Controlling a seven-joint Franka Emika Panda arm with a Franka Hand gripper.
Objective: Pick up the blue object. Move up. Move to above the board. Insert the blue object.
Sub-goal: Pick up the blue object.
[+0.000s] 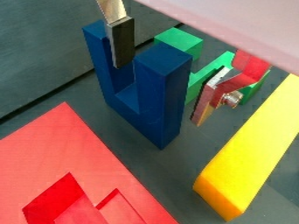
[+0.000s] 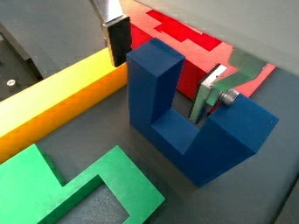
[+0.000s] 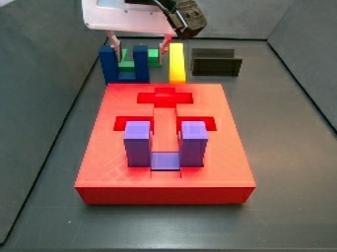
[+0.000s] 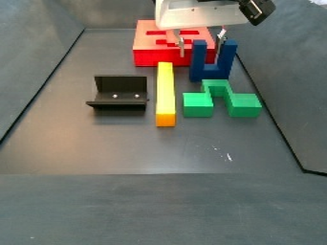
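Observation:
The blue object (image 1: pixel 146 92) is a navy U-shaped block standing upright on the dark floor beside the red board (image 1: pixel 59 157). It shows in both wrist views (image 2: pixel 193 122) and both side views (image 3: pixel 108 65) (image 4: pixel 211 59). My gripper (image 1: pixel 166 68) is lowered over it and open. One finger (image 1: pixel 117 39) hangs in the notch between the prongs, the other finger (image 1: pixel 216 92) outside one prong, so the jaws straddle that prong (image 2: pixel 152 83) with gaps on both sides. In a side view the gripper (image 3: pixel 138 44) is at the board's (image 3: pixel 112 148) far end.
A purple U-shaped block (image 3: pixel 161 143) sits in the board's near recess. A yellow bar (image 4: pixel 163 93) lies beside the blue object, a green block (image 4: pixel 217 99) just behind it. The black fixture (image 4: pixel 118 94) stands beyond the yellow bar.

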